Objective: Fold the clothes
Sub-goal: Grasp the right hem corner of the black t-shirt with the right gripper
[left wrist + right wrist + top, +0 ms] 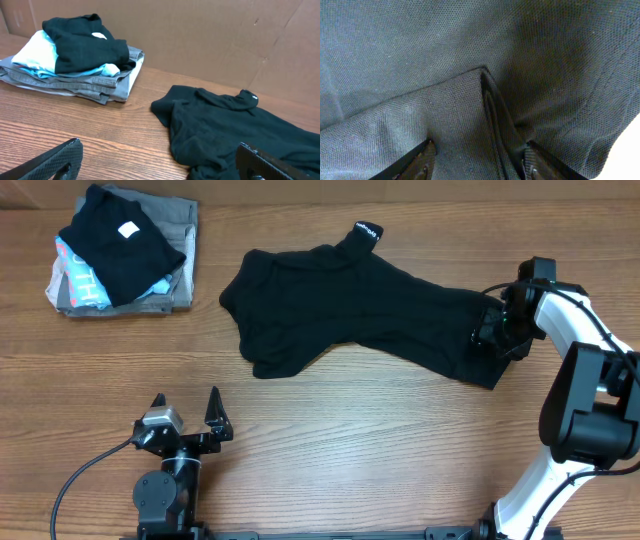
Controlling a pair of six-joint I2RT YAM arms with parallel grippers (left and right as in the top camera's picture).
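Observation:
The clothes, a black collared shirt (350, 300), lies crumpled across the middle and right of the wooden table, collar toward the far edge. It also shows in the left wrist view as a black heap (225, 130). My right gripper (490, 330) is down on the shirt's right end. In the right wrist view its fingers (477, 144) stand apart, pressed into the fabric (420, 60), with a hemmed fold corner between them. My left gripper (187, 405) rests near the front edge, left of the shirt, wide open (159, 145) with nothing between its fingers.
A stack of folded garments (125, 255) sits at the back left: grey and light-blue pieces with a black piece bearing a white label on top (75, 55). A cardboard wall (200, 30) stands behind the table.

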